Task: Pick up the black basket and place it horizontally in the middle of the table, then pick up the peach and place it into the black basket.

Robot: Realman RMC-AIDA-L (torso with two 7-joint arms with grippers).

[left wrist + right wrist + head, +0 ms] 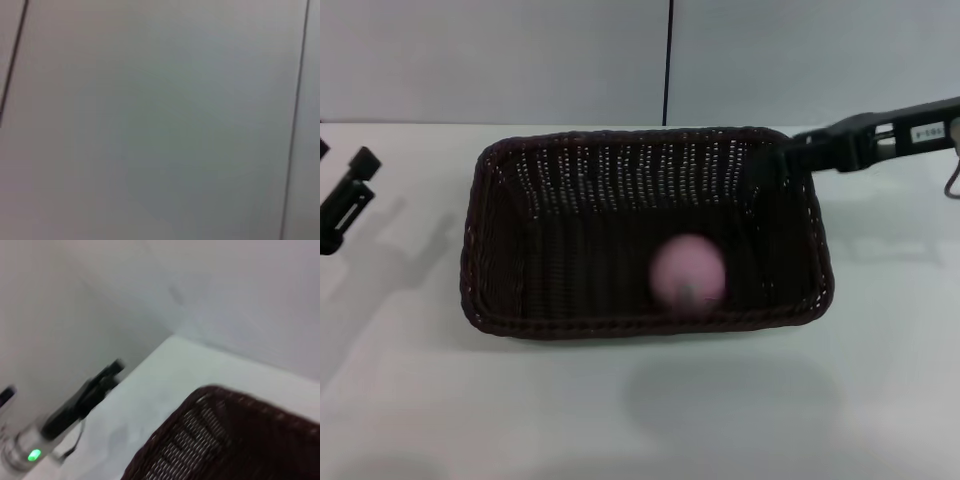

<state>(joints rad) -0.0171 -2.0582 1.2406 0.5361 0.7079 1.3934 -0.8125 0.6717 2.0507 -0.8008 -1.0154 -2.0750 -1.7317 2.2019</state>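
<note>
Inside the black basket [620,210], toward its near wall and a little right of centre, the peach [688,270] is seen as a blurred pink ball. The basket is set lengthwise across the middle of the table [640,410], its long sides running left to right in the head view and its braided rim facing up. A soft shadow is cast on the white tabletop just in front of the basket.

Farther back, the right gripper [782,158] is held at the basket's far right corner, its dark tip over the rim there and its arm reaching in from the right edge. The peach is apart from this gripper, lower in the basket and nearer the robot. Whether the fingers are spread or pressed together cannot be told, because the tip merges with the dark weave. A small white label is carried on the right arm, but its writing cannot be read.

At the far left edge, well apart from the basket, the left gripper [345,205] is held above the table; its finger state cannot be told either.

In the right wrist view, a corner of the basket [235,440] is shown, with the left gripper [107,376] beyond it and a green light glowing on that arm.

Only a plain grey wall with thin dark seams is shown in the left wrist view.
</note>
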